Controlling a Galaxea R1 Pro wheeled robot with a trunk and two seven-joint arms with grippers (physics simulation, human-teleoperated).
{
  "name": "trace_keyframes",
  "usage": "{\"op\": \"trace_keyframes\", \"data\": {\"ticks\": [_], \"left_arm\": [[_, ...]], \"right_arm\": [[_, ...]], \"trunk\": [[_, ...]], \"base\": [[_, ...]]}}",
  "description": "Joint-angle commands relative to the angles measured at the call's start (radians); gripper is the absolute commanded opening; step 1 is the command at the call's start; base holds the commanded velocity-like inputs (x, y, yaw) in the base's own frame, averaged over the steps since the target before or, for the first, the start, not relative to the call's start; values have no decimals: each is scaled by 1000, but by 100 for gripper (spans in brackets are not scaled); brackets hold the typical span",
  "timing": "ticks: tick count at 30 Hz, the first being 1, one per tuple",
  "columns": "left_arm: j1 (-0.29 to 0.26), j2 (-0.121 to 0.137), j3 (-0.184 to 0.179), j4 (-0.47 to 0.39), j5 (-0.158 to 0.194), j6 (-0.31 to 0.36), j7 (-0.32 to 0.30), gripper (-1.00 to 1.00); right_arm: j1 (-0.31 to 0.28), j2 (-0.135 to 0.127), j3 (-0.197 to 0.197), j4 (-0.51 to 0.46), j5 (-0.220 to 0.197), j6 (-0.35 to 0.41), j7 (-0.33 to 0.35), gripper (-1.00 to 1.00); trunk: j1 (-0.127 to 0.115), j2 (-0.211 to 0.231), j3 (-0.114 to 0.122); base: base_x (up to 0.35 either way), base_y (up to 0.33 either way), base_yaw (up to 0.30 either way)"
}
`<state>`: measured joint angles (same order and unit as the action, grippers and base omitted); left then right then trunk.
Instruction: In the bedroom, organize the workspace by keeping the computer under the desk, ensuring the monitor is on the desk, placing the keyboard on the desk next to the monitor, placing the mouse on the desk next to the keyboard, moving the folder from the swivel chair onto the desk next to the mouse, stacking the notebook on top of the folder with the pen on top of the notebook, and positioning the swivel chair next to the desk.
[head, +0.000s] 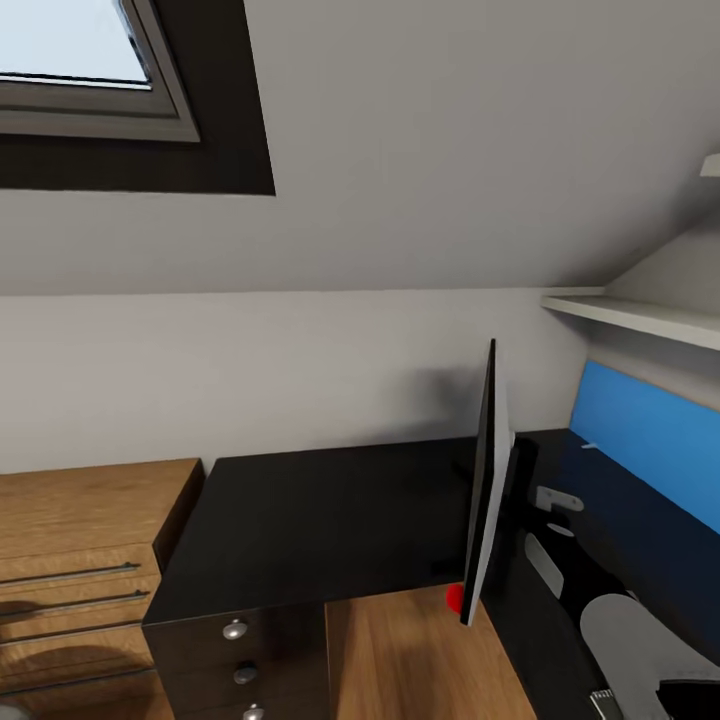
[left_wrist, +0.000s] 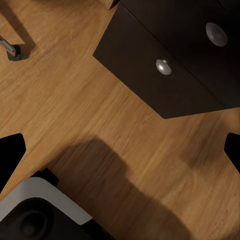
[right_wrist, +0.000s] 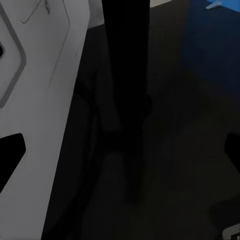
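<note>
monitor (head: 487, 480) edge-on on table (head: 320, 520) (red dot low) | my left claw (left_wrist: 120, 145) spread over floor (left_wrist: 75, 100), empty; right claw (right_wrist: 120, 145) spread behind monitor, empty

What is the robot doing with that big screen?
The robot is beside the black desk. The monitor stands upright on it, seen edge-on, with the robot's right arm close behind it. The right gripper looks open by the monitor's grey back and black stand, holding nothing. The left gripper hangs open over the wooden floor near the drawers.
</note>
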<state>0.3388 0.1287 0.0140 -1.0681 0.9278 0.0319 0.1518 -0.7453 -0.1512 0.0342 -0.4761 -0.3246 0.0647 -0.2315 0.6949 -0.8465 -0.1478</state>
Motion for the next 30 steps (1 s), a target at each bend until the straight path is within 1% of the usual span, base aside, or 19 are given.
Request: {"op": "trace_keyframes", "data": {"ticks": [1,17,30], "left_arm": [[0,0,0,-3,8,3,5,100],[0,0,0,-2,7,5,5,100],[-3,-2,-5,15,6,5,5,100]], "right_arm": [[-1,-1,4,-2,-5,7,-5,100],[-2,-2,4,-3,-5,10,-6,100],[-5,-3,4,-3,-5,13,-8,100]], "trunk": [[4,-8,-5],[66,-120,-55],[115,-211,-95]], "base": [[0,0,0],[0,0,0],[0,0,0]]}}
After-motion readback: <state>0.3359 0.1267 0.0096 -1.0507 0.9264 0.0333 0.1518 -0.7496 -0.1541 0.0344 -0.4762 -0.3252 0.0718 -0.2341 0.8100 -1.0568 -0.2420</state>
